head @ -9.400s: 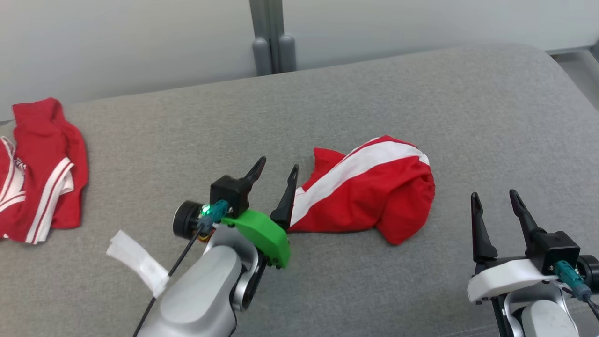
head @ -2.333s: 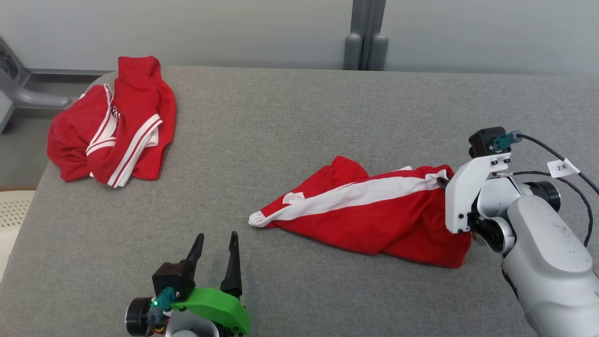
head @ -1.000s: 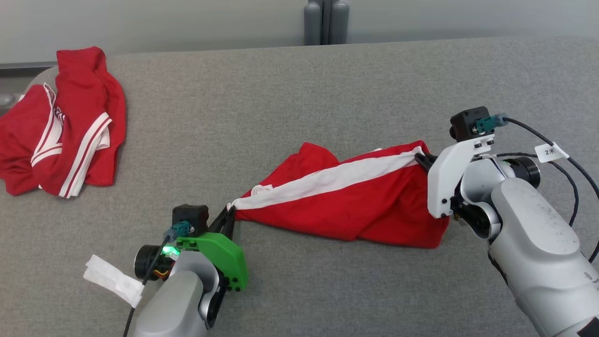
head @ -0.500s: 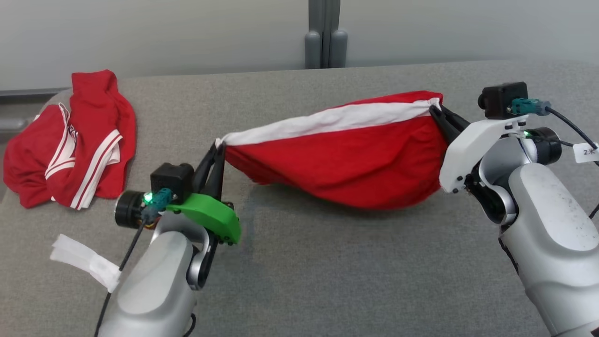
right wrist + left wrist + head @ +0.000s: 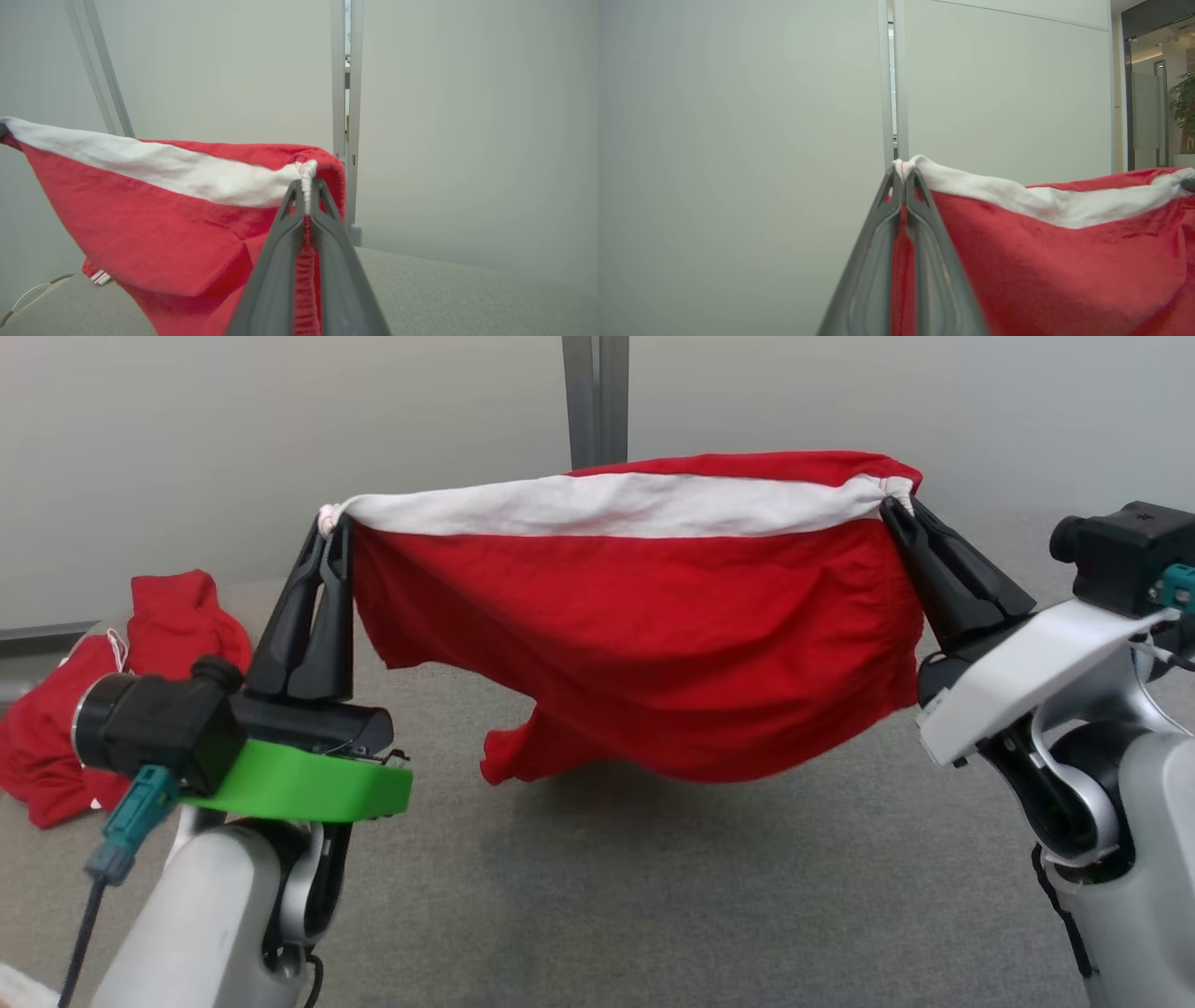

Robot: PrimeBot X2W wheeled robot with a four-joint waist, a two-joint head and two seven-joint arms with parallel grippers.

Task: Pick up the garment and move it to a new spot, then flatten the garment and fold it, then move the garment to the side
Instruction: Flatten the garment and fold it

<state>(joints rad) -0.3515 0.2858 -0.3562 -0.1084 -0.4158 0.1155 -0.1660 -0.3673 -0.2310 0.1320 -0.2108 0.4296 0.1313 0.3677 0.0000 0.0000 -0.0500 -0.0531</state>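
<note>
Looking from the head, we hold the red jersey-knit garment with a broad white band (image 5: 635,644) stretched in the air between both arms, clear of the grey woven-fabric surface (image 5: 709,896) below. Our left gripper (image 5: 329,527) pinches the band's left corner with its fingers pressed together, and our right gripper (image 5: 892,509) pinches the right corner the same way. The cloth hangs soft and slack, and one lower flap curls loose. A crumpled red-and-white garment (image 5: 182,621) lies well apart at the far left. We judge the pick-up done and the carry to a new spot under way (laying down, flattening, folding and the final move aside are all left to do).

From the left wrist, the left gripper (image 5: 904,175) meets on a bunched white hem, with red cloth squeezed between its fingers.

From the right wrist, the right gripper (image 5: 306,186) clamps a ribbed white edge at its tips. The knit looks thin and limp — likely to wrinkle when laid down.
</note>
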